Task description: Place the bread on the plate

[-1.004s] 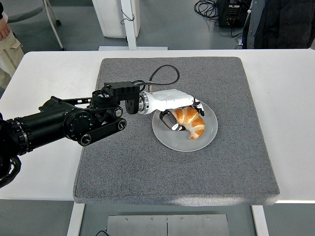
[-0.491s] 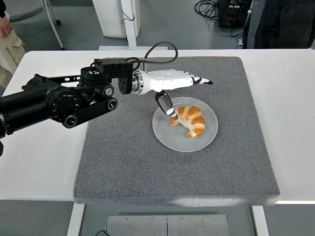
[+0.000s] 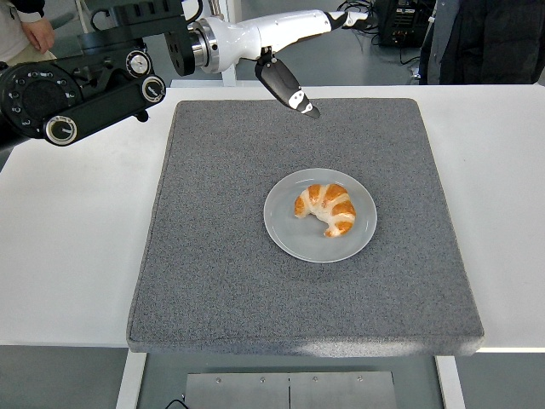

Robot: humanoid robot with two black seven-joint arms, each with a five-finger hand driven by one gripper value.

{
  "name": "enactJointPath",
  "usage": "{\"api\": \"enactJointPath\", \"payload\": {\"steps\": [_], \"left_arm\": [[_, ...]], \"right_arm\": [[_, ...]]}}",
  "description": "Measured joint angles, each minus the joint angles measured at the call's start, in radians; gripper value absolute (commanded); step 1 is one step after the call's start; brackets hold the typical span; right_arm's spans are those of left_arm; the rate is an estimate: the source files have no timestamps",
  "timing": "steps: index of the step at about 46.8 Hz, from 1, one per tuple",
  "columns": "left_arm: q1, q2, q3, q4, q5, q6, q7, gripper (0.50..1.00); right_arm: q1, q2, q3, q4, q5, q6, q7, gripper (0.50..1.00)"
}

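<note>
A golden croissant (image 3: 327, 208) lies on the round grey plate (image 3: 289, 230) in the middle of the grey mat. My left hand (image 3: 319, 47), white with black fingertips, is raised high above the mat's far edge, well clear of the plate. Its fingers are spread open and hold nothing. The black left arm reaches in from the upper left. The right arm is out of view.
The grey mat (image 3: 213, 256) covers the middle of the white table (image 3: 68, 239). A person's hand (image 3: 38, 34) shows at the top left, and dark cloth hangs at the top right.
My left hand let go of the croissant on the plate, opened, and lifted up. The croissant stays on the plate.
</note>
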Motion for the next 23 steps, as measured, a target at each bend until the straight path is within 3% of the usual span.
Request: {"api": "enactJointPath", "payload": {"steps": [15,23], "left_arm": [[0.000,0.019,-0.038,0.022,-0.279,0.017,0.004,0.998],[0.053,0.020,-0.043,0.036,-0.356,0.085,-0.024,0.998]], "right_arm": [[0.000,0.000,0.000,0.000,0.000,0.000,0.000,1.000],[0.000,0.000,0.000,0.000,0.000,0.000,0.000,1.000]]}}
